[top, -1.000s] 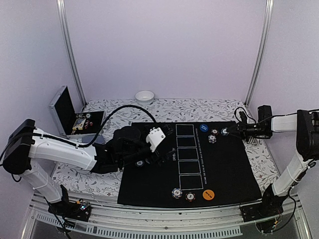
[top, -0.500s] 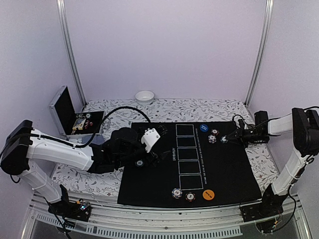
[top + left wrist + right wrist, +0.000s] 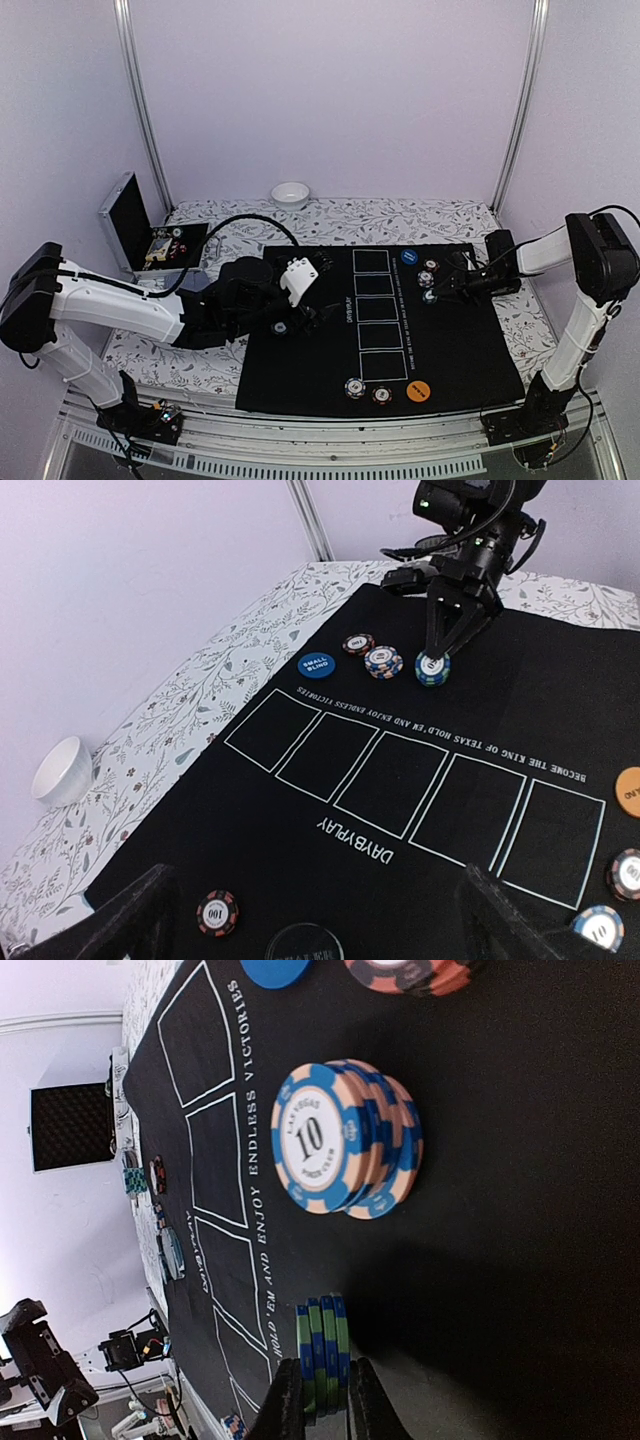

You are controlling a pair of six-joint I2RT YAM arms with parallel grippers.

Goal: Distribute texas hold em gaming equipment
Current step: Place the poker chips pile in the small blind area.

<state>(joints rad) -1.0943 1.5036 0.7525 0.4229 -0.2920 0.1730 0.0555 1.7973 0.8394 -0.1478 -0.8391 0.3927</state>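
Over the mat's (image 3: 450, 340) left edge, the left hand (image 3: 315, 900) hung with its fingers spread wide, holding nothing. A red chip (image 3: 217, 913) and a dark disc (image 3: 304, 948) lay between them. Near the far edge sat a blue disc (image 3: 316, 664), then a red stack (image 3: 358, 643) and a blue-and-white stack (image 3: 345, 1140). Just beside these, the right hand (image 3: 324, 1400) was clenched on a green stack (image 3: 322, 1345) at mat level, with broad black mat stretching toward the near edge.
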